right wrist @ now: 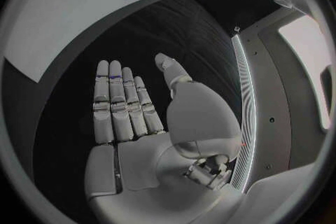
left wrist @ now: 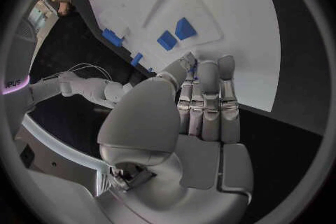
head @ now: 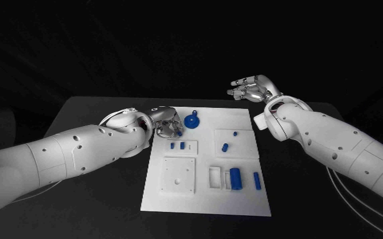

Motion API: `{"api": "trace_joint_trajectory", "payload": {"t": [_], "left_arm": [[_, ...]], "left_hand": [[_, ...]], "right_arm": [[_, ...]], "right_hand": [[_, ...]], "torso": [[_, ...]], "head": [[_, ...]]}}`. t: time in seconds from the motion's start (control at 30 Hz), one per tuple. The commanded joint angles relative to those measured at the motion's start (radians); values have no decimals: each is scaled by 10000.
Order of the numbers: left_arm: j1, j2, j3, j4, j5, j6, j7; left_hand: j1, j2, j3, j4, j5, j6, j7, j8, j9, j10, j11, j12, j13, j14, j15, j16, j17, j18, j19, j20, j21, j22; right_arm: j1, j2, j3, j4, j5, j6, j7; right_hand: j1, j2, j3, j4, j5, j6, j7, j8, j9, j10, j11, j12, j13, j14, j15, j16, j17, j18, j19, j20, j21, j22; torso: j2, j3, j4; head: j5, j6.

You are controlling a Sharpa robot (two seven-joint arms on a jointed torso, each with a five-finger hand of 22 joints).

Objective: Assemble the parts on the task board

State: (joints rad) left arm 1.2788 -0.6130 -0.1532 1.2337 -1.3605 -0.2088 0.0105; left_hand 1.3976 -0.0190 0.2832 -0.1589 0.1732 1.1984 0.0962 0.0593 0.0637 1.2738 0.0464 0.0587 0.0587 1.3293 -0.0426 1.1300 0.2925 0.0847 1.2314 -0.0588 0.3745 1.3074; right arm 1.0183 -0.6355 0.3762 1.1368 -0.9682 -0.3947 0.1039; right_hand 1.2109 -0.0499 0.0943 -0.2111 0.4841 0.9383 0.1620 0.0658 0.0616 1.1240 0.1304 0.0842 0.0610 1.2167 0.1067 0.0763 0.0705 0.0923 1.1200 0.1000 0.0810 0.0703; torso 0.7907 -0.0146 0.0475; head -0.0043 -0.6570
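Left robot hand [head: 166, 123] curls over the task board's [head: 239, 195] far-left corner, seemingly pinching a small blue part [left wrist: 192, 68]; right robot hand [head: 253, 88] hovers open and empty, off the board, likely waiting its turn.

The task board [head: 239, 203] is showing up plain white against the black table [head: 96, 195], no pattern on either. The parts on the board are all looking solid blue: the round tagged piece [head: 191, 120] near its far edge, the fat cylinder [head: 236, 178] and the slim bar [head: 257, 180] near its close edge. Both arms are looking white, with the left hand [head: 166, 123] and right hand [head: 251, 89] gleaming silver.
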Motion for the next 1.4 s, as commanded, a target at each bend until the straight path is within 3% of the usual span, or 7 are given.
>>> {"api": "trace_joint_trajectory", "payload": {"t": [0.03, 1.0, 1.1, 1.2, 1.4], "left_arm": [[-21, 33, -19, 52, -183, 7, 148], [-19, 54, -55, 17, -993, 524, -308], [-19, 39, -55, 26, -992, 433, -283], [-19, 20, -55, 38, -983, 284, -257], [-20, -3, -55, 40, -960, 51, -241]], "left_hand": [[98, 6, -17, -64, -50, 36, -2, 29, 14, 5, 16, -2, 3, -67, 41, -44, 14, 179, -45, 17, 16, 221], [82, -176, -55, -136, -340, -30, 17, 27, 9, -400, 160, -1, 2, -553, 169, 128, -71, 185, -403, 131, 120, 217], [95, -243, -24, -178, -333, -233, 58, 12, -6, -466, 194, -4, 1, -552, 185, 143, -92, 204, -397, 142, 128, 217], [142, -385, 96, -290, -426, -944, -38, 19, -15, -580, 233, -2, 1, -537, 207, 139, -136, 241, -384, 163, 162, 221], [121, -515, 247, -324, -418, -1222, -60, 20, -17, -812, 312, -2, 0, -505, 252, 144, -186, 303, -361, 205, 195, 218]], "right_arm": [[-5, 8, 5, 6, -14, 138, 99], [-5, -26, 5, -9, -15, 196, 74], [-7, -33, 5, -11, -15, 195, 75], [-14, -36, 5, -19, -15, 191, 78], [-41, -30, 5, -34, -15, 182, 86]], "right_hand": [[-77, 36, 4, -78, 23, 44, 3, -57, -9, -71, -23, -18, -12, -84, -13, -62, -16, 10, -90, -13, -48, -14], [-82, 54, -7, -110, 2, 32, 4, -56, -9, -80, -20, -17, -11, -97, -8, -62, -17, 11, -102, -9, -50, -14], [-82, 54, -7, -110, 2, 32, 4, -56, -9, -80, -20, -17, -11, -97, -8, -62, -17, 11, -102, -9, -50, -14], [-82, 54, -7, -110, 2, 32, 4, -56, -9, -80, -20, -17, -11, -97, -8, -62, -17, 11, -102, -9, -50, -14], [-82, 54, -7, -110, 2, 32, 4, -56, -9, -80, -20, -17, -11, -97, -8, -62, -17, 11, -102, -9, -50, -14]], "torso": [[-1, 0, -5], [0, -2, -4], [1, 0, 0], [1, 0, -1], [2, 4, -2]], "head": [[-1, -3], [-35, -17], [-36, -19], [-37, -19], [-33, -19]]}}
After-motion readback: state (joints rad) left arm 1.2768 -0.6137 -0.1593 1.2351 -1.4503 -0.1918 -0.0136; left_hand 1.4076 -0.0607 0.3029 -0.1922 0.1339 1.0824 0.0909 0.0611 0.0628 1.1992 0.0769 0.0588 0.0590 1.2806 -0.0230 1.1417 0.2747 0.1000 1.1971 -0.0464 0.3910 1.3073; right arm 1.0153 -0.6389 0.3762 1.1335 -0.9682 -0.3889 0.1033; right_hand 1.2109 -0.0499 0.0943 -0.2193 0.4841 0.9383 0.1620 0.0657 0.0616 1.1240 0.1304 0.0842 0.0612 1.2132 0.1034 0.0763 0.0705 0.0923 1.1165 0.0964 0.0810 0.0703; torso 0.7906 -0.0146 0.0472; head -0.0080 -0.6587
